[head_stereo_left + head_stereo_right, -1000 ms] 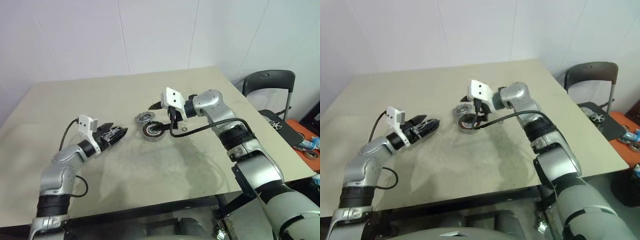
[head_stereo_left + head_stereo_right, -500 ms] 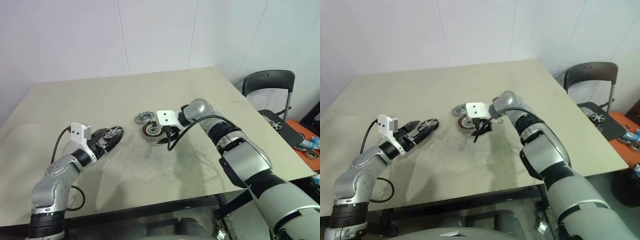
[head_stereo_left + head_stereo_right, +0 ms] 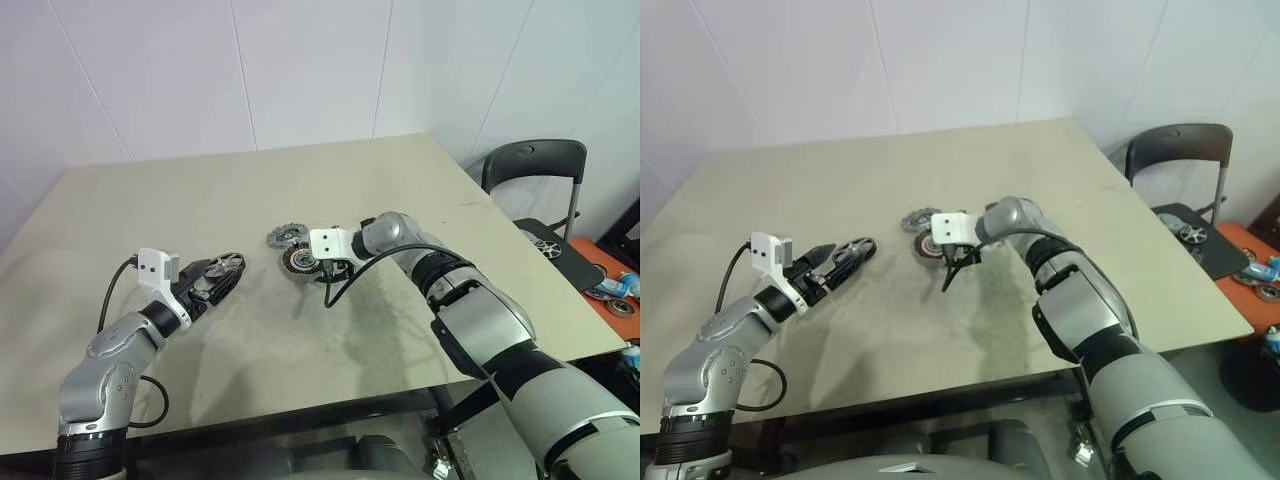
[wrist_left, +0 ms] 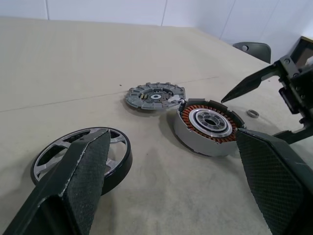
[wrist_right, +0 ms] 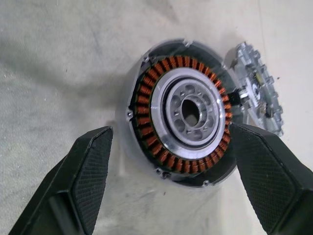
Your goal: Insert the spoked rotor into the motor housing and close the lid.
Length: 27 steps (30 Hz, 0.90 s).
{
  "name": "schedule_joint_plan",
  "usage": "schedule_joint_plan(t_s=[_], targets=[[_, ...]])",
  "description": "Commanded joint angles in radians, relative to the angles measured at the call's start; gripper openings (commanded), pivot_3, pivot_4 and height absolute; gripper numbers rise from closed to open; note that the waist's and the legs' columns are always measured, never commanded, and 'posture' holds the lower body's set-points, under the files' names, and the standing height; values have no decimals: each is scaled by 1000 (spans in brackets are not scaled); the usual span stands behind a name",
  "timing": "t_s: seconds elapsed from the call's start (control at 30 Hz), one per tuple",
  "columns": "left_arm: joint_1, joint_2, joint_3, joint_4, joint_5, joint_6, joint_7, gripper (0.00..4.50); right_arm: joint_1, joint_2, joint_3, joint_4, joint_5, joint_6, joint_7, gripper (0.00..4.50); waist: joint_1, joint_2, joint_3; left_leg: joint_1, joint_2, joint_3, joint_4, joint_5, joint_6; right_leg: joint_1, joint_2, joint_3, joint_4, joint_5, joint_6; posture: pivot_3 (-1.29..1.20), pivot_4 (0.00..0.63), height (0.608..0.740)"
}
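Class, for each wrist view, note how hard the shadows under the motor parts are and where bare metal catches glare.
Left wrist view: the spoked rotor and the motor housing cast only thin, soft shadows on the table, so the light is diffuse. Right wrist view: a faint shadow hugs one side of the housing, and its pale inner ring shines mildly, without harsh glare.

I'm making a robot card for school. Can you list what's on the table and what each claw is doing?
spoked rotor: flat on the table, left gripper open near it
motor housing: on table, copper windings showing, nothing inside
lid: lying beside the housing
right gripper: open, poised over the housing
small ring: loose on table
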Motion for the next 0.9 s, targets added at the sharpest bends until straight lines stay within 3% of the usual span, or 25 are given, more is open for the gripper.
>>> schedule_joint_plan(t_s=[0.03,0.13,0.23,0.47,0.57,0.67,0.9], targets=[[-10,3,11,-34,-16,-5,-3,4324,6,-6,-13,-3,-11,-15,0,3571,0,0,0,0,0,0,0,0,0,0,0,0,0,0,0,0,0,740],[-14,0,6,-28,-14,-6,-4,4324,12,-9,-20,-6,-11,-18,18,2784,-1,0,0,0,1,0,0,0,0,0,1,0,0,1,-1,0,0,740],[-17,0,4,-22,-15,-6,-7,4324,14,-8,-22,-13,-7,-29,60,1725,-2,0,0,1,3,1,0,0,0,1,3,1,0,1,-2,0,0,740],[-22,-11,-6,-22,-11,-9,-3,4324,10,9,-26,-23,-6,-48,105,1725,-2,0,0,3,8,3,0,1,-2,1,6,2,0,3,-5,0,0,740],[-24,-16,-7,-21,-10,-10,0,4324,9,16,-14,-31,-15,-77,123,1136,-3,0,0,3,8,4,-1,1,-2,1,7,2,0,4,-6,0,0,740],[-23,-21,-8,-21,-8,-11,3,4324,3,26,-6,-38,-23,-95,128,184,-3,0,0,4,9,5,-2,1,-2,1,7,3,0,4,-6,0,0,740],[-26,-32,-15,-19,-5,-11,8,4324,-24,59,-25,-52,-9,-110,168,84,-4,0,0,7,10,12,-3,1,-2,1,9,9,0,4,-6,0,0,740]])
